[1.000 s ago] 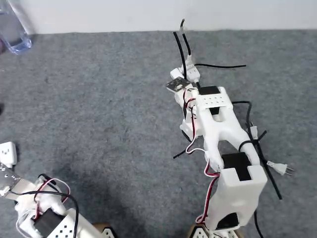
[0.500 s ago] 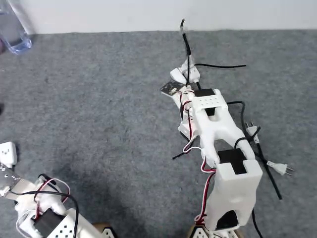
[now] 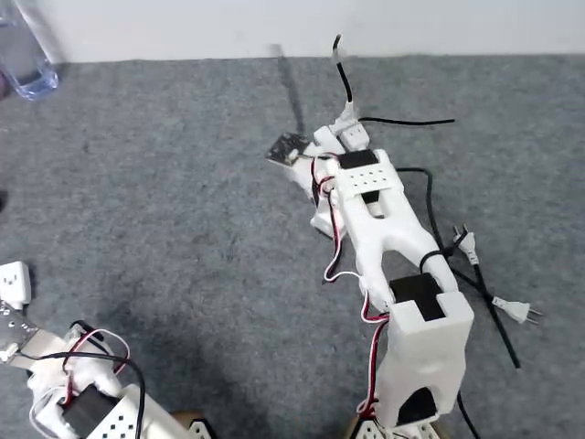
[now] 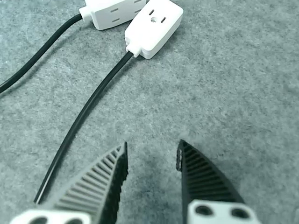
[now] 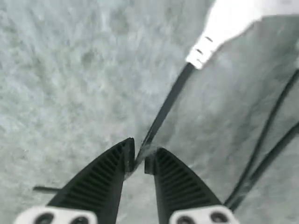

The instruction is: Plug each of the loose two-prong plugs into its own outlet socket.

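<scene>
Right tool: pinched onto a thin black cord that runs to a blurred white cord end.
Left tool: jaws spread, holding nothing, over the grey carpeted worktop.
White outlet socket: flat on the worktop ahead of the left tool.
Loose plugs: two white two-prong plugs lie unplugged beside the right arm.

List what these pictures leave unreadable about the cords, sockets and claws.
- Right wrist view: the white end piece of the black cord held in the right claw is blurred and cut by the frame edge, so it could be a plug or a socket.
- Left wrist view: one socket block is cut off by the frame edge.
- High view: a loose plug is too small to judge its prong shape.
</scene>
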`<action>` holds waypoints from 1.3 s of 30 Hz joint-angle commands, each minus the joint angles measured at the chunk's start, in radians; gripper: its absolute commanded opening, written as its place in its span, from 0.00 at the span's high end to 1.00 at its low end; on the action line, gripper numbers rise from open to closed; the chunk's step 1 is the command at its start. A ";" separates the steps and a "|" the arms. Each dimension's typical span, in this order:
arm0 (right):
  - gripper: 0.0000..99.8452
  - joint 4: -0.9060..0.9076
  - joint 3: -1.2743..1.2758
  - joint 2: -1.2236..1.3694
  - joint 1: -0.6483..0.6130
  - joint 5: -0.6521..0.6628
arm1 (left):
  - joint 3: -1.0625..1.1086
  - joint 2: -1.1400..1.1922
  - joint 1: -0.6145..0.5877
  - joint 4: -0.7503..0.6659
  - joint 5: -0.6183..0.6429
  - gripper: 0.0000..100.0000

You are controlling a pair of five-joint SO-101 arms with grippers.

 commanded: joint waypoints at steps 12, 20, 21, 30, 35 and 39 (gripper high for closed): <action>0.99 -0.430 -0.198 0.030 0.081 -0.259 | -0.010 -0.005 0.000 0.008 -0.006 0.83; 0.99 -0.611 -0.239 0.162 0.065 -0.150 | -0.010 -0.005 0.000 0.008 -0.006 0.83; 0.99 -0.616 -0.267 0.188 0.067 -0.150 | -0.010 -0.005 0.000 0.008 -0.006 0.83; 0.66 -0.470 -0.491 0.311 0.079 -0.155 | -0.010 -0.005 0.000 0.008 -0.006 0.83; 0.61 -0.369 -0.549 0.309 0.082 -0.150 | -0.010 -0.006 0.000 0.008 -0.006 0.83; 0.61 -0.237 -0.620 0.308 0.084 -0.149 | -0.010 -0.006 0.000 0.008 -0.006 0.83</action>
